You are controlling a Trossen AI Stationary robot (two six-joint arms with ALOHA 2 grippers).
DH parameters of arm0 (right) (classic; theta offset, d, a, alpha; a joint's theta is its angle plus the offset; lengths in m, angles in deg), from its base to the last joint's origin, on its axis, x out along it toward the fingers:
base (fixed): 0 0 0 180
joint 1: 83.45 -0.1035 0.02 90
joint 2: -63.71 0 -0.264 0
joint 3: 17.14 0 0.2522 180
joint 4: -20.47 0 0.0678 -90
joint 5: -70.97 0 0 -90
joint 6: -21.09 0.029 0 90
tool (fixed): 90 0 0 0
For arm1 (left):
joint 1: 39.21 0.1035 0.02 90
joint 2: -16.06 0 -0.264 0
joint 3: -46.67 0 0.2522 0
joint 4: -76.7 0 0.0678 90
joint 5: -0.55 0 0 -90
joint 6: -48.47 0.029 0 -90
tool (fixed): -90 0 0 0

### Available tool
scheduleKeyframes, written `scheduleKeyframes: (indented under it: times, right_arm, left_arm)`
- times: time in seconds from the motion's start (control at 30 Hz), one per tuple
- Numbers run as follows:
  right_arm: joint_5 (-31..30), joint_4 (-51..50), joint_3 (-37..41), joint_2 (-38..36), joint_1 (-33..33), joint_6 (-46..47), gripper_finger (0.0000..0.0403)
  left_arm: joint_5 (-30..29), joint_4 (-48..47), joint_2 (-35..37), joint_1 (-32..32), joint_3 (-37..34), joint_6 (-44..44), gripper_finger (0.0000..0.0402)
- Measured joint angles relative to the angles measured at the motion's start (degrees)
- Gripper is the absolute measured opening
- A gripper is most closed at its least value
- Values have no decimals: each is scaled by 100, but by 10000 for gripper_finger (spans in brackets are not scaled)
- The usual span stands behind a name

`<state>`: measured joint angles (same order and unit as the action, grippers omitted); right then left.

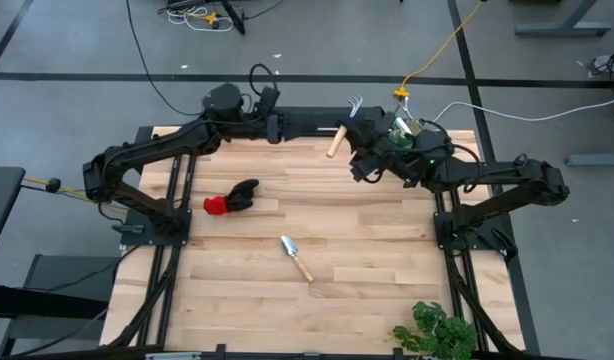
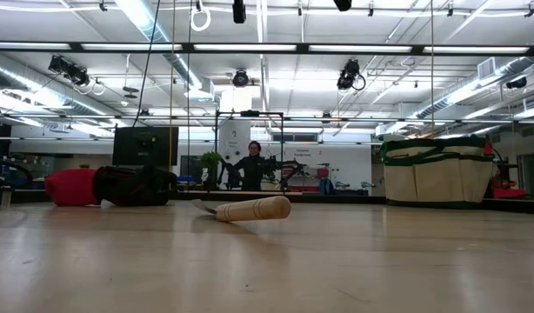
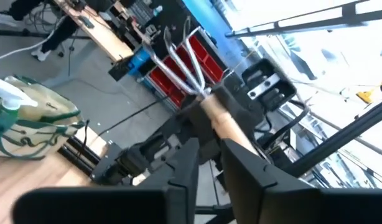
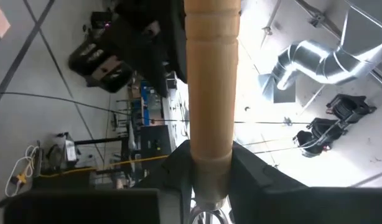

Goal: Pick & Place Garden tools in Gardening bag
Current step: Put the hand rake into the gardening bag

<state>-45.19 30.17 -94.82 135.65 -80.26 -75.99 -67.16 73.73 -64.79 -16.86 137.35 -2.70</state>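
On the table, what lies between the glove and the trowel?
Nothing: in the high view, only bare wood separates the glove from the trowel.

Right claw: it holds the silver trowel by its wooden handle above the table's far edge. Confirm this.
Not right. The right claw holds the mini rake, not the trowel: the right wrist view shows the wooden handle between its fingers, and the high view shows the tines. The trowel lies on the table. The left claw is close by the rake.
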Motion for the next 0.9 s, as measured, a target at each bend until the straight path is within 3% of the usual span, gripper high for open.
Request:
scheduleKeyframes:
  times: [0.17,0.27,0.57,0.9]
  right_arm:
    - [42,-28,0,2,3,76,79]
    - [297,-76,0,2,6,597,79]
    - [1017,-445,0,2,6,2727,79]
    - [1228,-1146,0,7,6,3968,79]
  left_arm:
    - [112,166,1,-7,-1,162,33]
    - [183,310,3,-11,1,333,7]
    - [182,512,1,-7,1,646,4]
    - [194,509,1,-7,0,1071,2]
